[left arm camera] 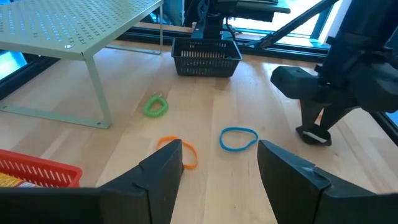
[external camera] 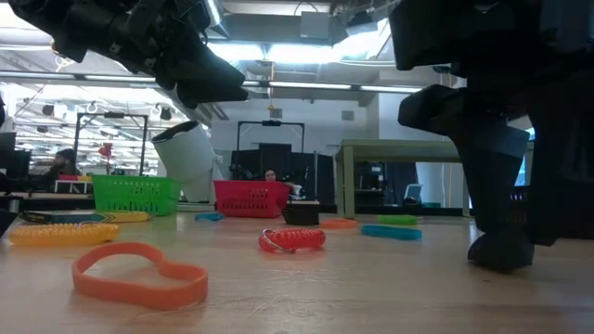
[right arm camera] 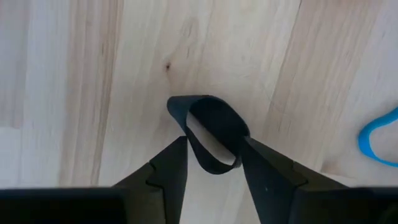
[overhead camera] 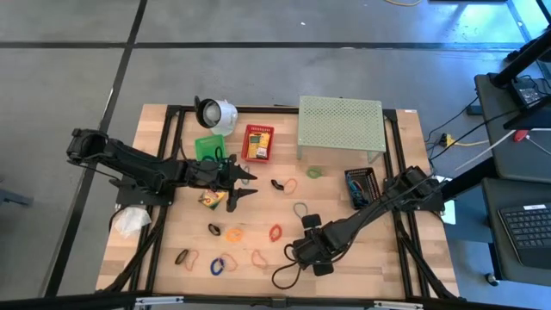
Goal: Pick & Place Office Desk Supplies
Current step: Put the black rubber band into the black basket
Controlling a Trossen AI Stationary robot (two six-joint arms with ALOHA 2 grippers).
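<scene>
Wooden table (overhead camera: 362, 250) under me is pretty cluttered right now. My right gripper (right arm camera: 211, 155) is down near the front edge with its jaws closing around a black rubber band (right arm camera: 211, 134), both fingers touching the loop, which still lies flat on the wood. A blue rubber band (right arm camera: 376, 143) sits just off to one side of it. My left gripper (left arm camera: 217, 165) hangs over the middle of the table with jaws released and nothing between them. Ahead of it are an orange rubber band (left arm camera: 180, 149), the same blue band (left arm camera: 238, 138) and a green band (left arm camera: 155, 106). Further back stands the pale green perforated shelf (overhead camera: 340, 125), with a black basket (overhead camera: 360, 185) next to it. Along the far side sit a red basket (overhead camera: 257, 143), a green basket (overhead camera: 209, 146) and a white round thing with a dark opening (overhead camera: 215, 113). A crayon box (overhead camera: 209, 199) lies right under my left arm. More loops are scattered across the front.
</scene>
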